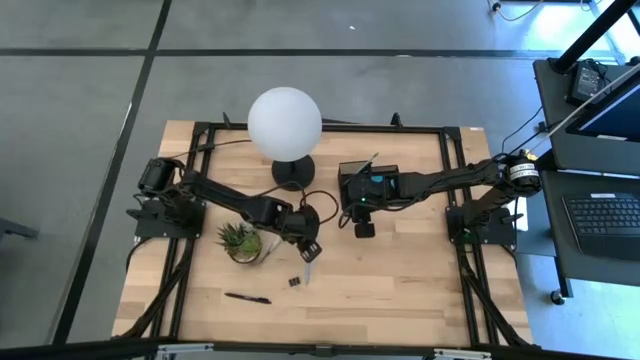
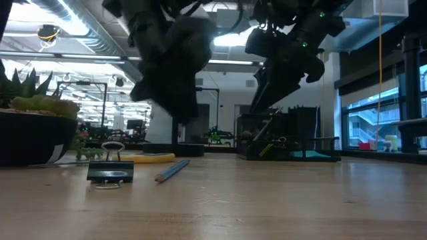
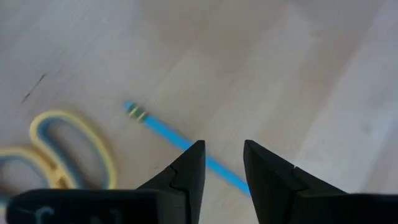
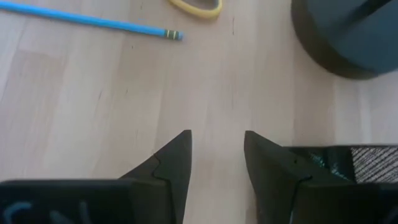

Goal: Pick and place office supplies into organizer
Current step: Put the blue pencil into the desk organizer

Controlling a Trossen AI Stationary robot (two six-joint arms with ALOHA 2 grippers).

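Note:
A blue pencil (image 3: 180,142) lies flat on the wooden table, with yellow-handled scissors (image 3: 68,146) beside it. My left gripper (image 3: 224,171) is open and hovers above the pencil's middle, touching nothing; it shows in the high view (image 1: 310,247) right of the plant. My right gripper (image 4: 217,155) is open and empty above bare table, just in front of the black organizer (image 1: 370,182), whose corner shows in the right wrist view (image 4: 348,163). A black binder clip (image 2: 110,171) and a black pen (image 1: 248,298) lie nearer the front edge.
A white globe lamp (image 1: 285,122) on a round black base (image 1: 293,172) stands at the back middle. A small potted plant (image 1: 240,241) stands close to the left of my left gripper. The organizer holds several items (image 2: 270,143).

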